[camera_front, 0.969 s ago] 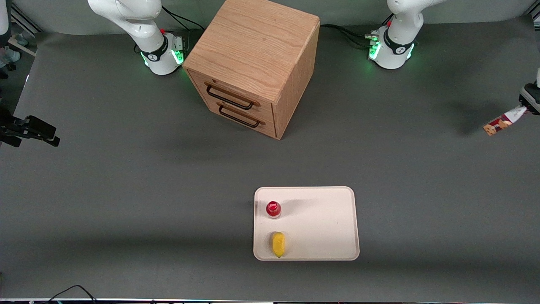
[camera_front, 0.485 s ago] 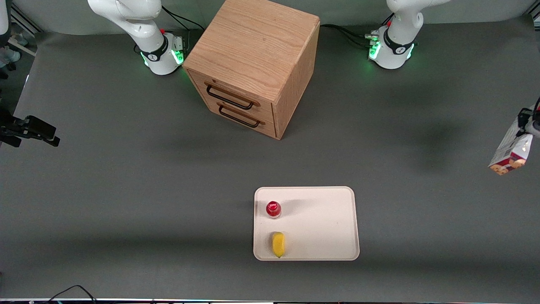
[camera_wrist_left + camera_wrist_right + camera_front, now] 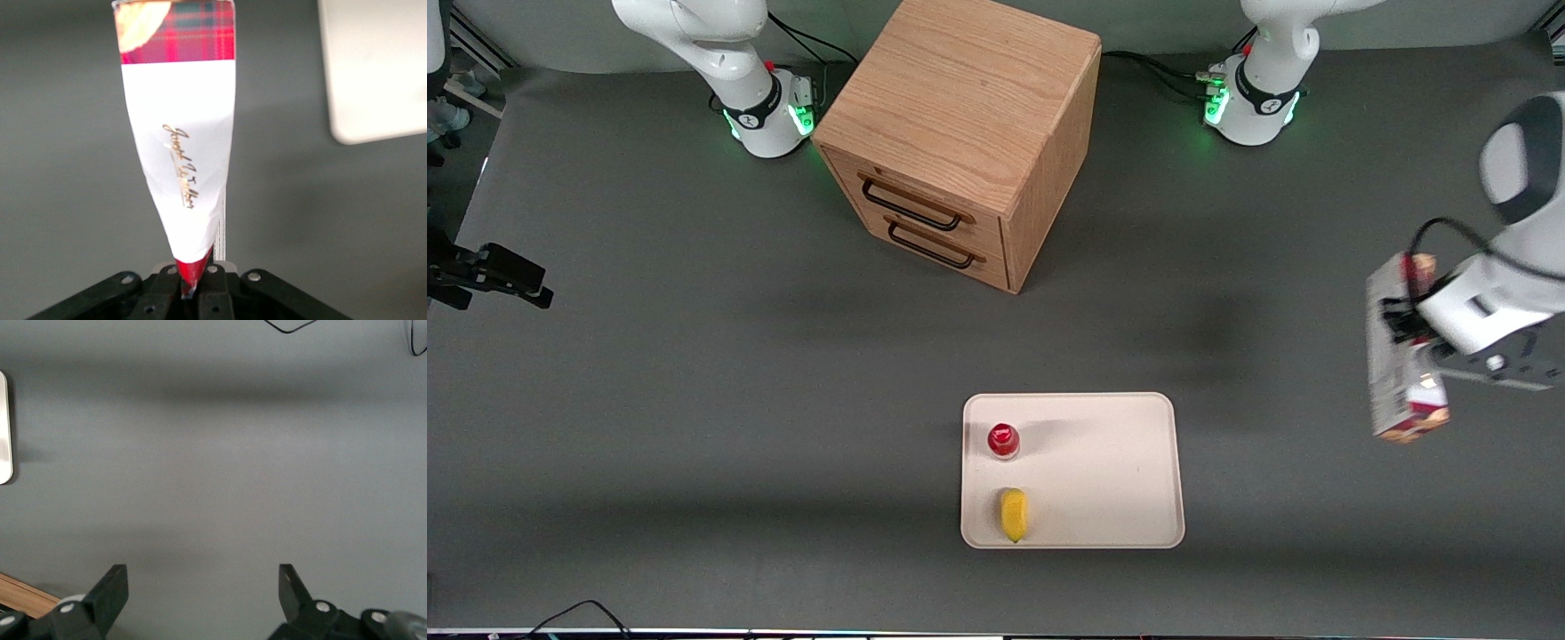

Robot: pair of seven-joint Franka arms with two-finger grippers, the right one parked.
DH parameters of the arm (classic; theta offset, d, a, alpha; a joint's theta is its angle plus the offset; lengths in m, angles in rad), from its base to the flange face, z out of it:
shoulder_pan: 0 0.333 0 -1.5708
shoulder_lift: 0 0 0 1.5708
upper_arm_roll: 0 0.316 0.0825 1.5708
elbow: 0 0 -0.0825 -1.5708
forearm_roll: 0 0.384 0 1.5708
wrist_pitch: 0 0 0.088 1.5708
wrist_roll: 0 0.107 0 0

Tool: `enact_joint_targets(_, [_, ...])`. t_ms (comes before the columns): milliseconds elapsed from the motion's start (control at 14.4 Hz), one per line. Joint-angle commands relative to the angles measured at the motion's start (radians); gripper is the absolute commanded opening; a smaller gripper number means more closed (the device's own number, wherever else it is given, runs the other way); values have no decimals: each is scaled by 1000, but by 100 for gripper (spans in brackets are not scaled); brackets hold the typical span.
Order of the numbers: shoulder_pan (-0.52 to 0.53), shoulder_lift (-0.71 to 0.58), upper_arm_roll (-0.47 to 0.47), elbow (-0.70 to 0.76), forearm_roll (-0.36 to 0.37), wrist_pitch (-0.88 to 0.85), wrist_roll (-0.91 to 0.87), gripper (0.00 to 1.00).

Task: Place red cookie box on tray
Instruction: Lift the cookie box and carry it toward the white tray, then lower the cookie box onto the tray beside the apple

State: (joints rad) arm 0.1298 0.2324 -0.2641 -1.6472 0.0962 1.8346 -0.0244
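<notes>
gripping slim red cookie box [image 3: 1394, 356]; gripper [image 3: 195, 288]

L gripper [image 3: 1405, 331] clamped, raised mid-air

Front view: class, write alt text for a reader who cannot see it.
The pincer holds a red cookie box in the air toward the working arm's end of the table, not yet over the tray, which carries a red-capped bottle and a yellow fruit.

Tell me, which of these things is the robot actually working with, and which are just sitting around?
In use: red cookie box, held in the gripper above the table toward the working arm's end; tray.

Just there: red-capped bottle and yellow item on the tray; wooden drawer cabinet.
</notes>
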Motion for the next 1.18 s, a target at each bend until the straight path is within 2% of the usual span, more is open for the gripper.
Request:
enact_joint_targets(0, [-67,178,-59,154,11,-20,-225,0])
enact_joint_targets(208, [-160,359,-70,321,65,0,-334,0])
enact_joint_targets(415, [-223,473,-70,392,111,75,-423,0])
enact_joint_targets(623, [-268,571,-70,397,238,172,-532,0])
enact_joint_targets(1108, [-291,677,-70,451,247,256,-601,0])
